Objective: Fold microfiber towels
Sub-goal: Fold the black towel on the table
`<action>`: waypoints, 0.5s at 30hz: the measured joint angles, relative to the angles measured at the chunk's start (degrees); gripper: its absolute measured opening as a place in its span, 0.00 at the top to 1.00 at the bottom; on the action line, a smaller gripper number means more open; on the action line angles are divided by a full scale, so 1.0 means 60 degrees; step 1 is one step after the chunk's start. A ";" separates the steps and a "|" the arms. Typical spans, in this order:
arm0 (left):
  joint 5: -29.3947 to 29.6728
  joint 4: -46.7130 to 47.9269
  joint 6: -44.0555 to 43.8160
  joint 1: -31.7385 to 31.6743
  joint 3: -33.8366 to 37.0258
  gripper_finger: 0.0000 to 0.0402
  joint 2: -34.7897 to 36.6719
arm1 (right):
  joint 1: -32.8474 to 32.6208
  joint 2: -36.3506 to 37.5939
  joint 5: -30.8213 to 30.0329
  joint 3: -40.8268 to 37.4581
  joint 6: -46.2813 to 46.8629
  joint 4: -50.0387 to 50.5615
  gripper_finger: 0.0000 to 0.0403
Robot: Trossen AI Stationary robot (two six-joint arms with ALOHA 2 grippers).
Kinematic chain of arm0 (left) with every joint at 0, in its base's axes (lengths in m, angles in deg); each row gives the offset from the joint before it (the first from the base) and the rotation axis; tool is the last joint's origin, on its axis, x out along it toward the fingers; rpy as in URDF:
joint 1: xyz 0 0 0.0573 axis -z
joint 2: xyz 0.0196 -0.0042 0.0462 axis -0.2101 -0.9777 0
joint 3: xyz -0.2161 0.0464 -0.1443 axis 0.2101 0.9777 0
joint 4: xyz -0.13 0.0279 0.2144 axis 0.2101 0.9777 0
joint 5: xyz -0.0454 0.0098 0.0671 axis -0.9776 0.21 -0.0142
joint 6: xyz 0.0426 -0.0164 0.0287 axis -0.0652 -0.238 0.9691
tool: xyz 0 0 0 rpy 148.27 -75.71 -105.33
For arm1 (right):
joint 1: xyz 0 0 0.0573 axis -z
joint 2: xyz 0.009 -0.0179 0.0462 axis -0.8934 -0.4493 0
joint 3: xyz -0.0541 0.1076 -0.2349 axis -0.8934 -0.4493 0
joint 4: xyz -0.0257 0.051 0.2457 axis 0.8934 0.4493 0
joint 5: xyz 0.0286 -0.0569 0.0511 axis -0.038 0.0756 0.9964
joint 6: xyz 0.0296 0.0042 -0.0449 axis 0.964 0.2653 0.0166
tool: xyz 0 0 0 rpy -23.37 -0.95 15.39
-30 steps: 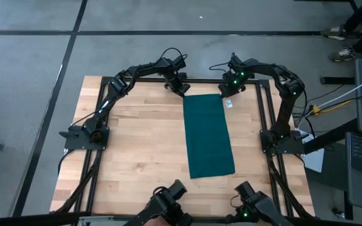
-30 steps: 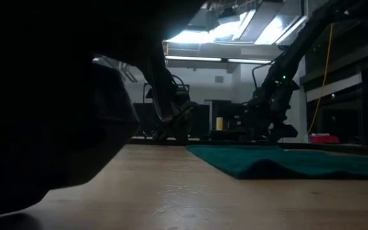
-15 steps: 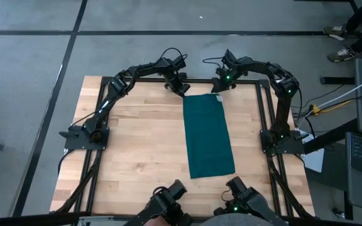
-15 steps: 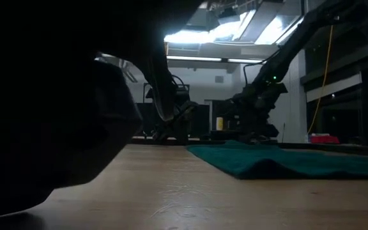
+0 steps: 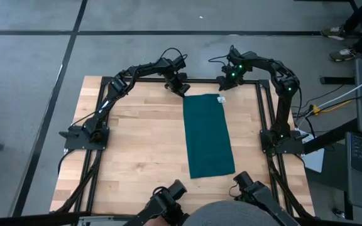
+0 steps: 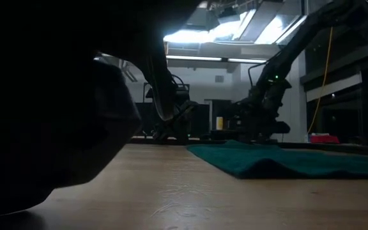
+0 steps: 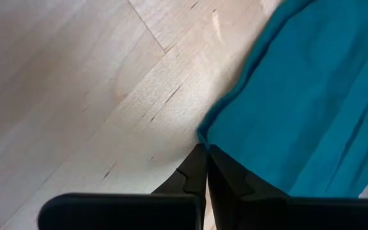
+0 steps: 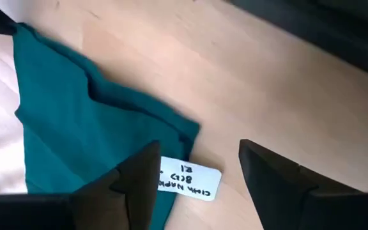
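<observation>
The teal microfiber towel (image 5: 208, 135) lies flat on the wooden table (image 5: 137, 144), a bit right of the middle. It is already a long strip, so it looks folded 1 time, and the next fold would likely bring its 12 o'clock end down toward 6 o'clock.

That is probably why both arms sit at the 12 o'clock end, 1 at each corner. The left gripper (image 5: 182, 88) is at the 11 o'clock corner. Its fingers are pressed together, with the tips right at the corner of the cloth (image 7: 200, 135). I cannot tell if they pinch the cloth or only touch it. The right gripper (image 5: 224, 88) hangs over the 1 o'clock corner with its fingers (image 8: 136, 176) wide apart, holding nothing, ready to come down on that corner.

The right wrist view shows the small white tag (image 8: 189, 181) with tiny print and 2 cloth layers at the corner. From above, the tag is only a white dot. The low view shows the near end of the towel puffed up a little, not flat.
</observation>
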 joint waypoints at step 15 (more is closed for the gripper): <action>0.0007 -0.0004 0.0000 0.0000 0.0000 0.99 0.0000 | -0.0220 -0.0500 0.0651 -0.0224 -0.0018 0.0369 0.43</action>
